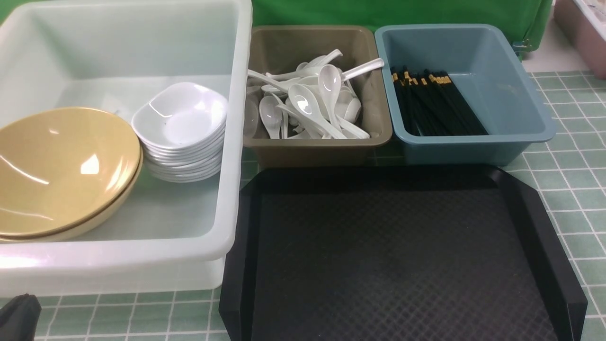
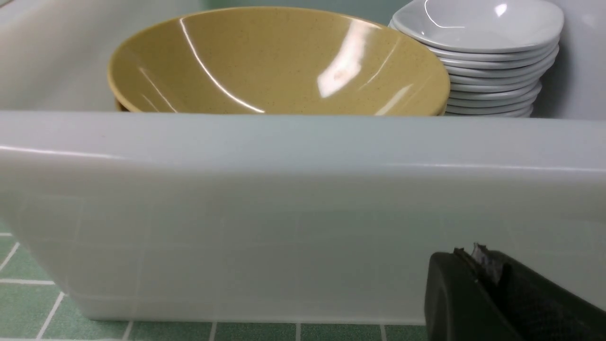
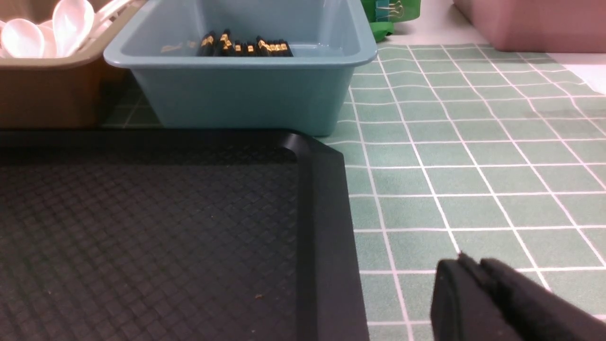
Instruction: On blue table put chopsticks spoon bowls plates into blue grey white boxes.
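Bowls (image 1: 61, 170), tan-yellow and stacked, lay tilted at the left of the front view inside the white box (image 1: 234, 142), which filled the upper left of that frame. Just beside them, toward the box's right wall, stood a stack of white plates (image 1: 182, 132), touching or nearly touching the bowls' rim. In the left wrist view the bowls (image 2: 279, 61) and plates (image 2: 492, 57) rose above the near wall of the white box (image 2: 284, 213).

Right of the white box, at upper centre, the grey box (image 1: 317, 144) held a loose heap of white spoons (image 1: 310, 102); one handle stuck out over its right rim. Next to it, upper right, the blue box (image 1: 511, 90) held black chopsticks (image 1: 433, 104) lying along its left side, gold bands at their far ends. The right wrist view showed the same blue box (image 3: 246, 90) with the chopstick ends (image 3: 246, 46) inside, and the spoons (image 3: 42, 28) at its upper left corner.

A black tray (image 1: 530, 222) with a diamond texture covered the lower centre and right of the front view, on the table (image 1: 577, 161) of green tiles.

No writing or brand could be read on anything.

The left gripper (image 2: 478, 284) showed only as a dark shape in the lower right of its wrist view, just beside the white box's wall; the right gripper (image 3: 473, 293) sat likewise in the lower right of its view, over the tiles near the tray (image 3: 322, 227). Both pairs of fingers appeared pressed together, holding nothing.
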You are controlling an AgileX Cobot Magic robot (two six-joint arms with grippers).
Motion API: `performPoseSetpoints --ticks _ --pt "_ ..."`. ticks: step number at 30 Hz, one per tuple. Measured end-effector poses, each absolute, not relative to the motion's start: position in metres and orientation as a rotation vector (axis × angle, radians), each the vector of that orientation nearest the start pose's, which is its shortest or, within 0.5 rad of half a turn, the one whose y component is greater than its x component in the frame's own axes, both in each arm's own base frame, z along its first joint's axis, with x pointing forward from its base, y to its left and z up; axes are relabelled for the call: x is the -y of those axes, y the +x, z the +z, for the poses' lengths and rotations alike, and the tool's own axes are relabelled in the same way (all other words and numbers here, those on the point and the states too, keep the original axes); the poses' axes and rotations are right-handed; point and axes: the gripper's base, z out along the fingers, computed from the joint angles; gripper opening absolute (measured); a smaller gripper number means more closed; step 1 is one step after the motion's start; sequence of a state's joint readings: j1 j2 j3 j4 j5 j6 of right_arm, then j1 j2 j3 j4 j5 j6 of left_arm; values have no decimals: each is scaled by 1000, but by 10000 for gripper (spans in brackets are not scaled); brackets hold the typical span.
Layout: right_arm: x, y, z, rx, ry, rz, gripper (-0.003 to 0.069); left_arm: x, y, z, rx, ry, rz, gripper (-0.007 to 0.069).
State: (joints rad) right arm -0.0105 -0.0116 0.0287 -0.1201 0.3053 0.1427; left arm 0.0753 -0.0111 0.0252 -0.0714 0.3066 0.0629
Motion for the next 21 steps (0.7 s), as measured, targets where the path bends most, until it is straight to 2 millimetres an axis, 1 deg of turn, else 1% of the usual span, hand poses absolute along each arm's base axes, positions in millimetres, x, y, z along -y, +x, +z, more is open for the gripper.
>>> performPoseSetpoints --ticks 21 --pt "4 54 177 -1803 60 -20 101 -2 54 178 -1803 -57 31 1"
